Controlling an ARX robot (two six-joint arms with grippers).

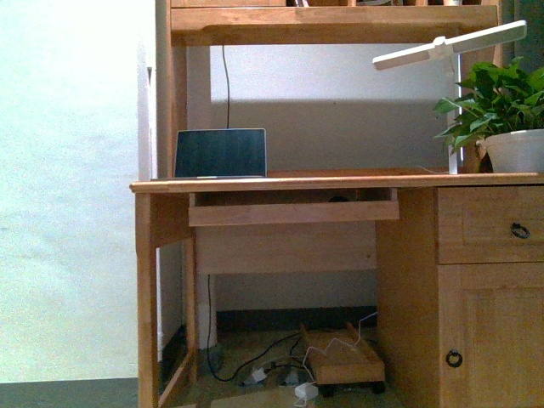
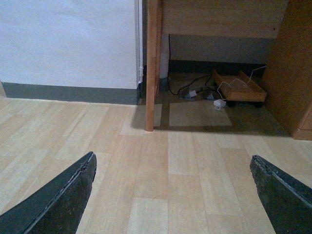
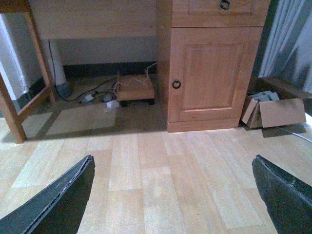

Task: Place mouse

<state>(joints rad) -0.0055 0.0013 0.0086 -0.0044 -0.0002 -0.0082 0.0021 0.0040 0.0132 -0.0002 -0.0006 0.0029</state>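
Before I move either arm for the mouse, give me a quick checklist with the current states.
1. Empty left gripper, jaws wide apart: ok.
2. Empty right gripper, jaws wide apart: ok.
3. Mouse found: cannot tell; a small dark shape on the pull-out tray may be it.
4. Tray pulled out: ok.
5. Arms near the tray: not ok; neither shows in the front view, and both wrist views face the floor.

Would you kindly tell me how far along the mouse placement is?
Nothing looks done. The left claw and right claw are open and empty above the floor. A small dark domed shape, probably the mouse, sits in the pull-out tray; grasping and placing it remain.
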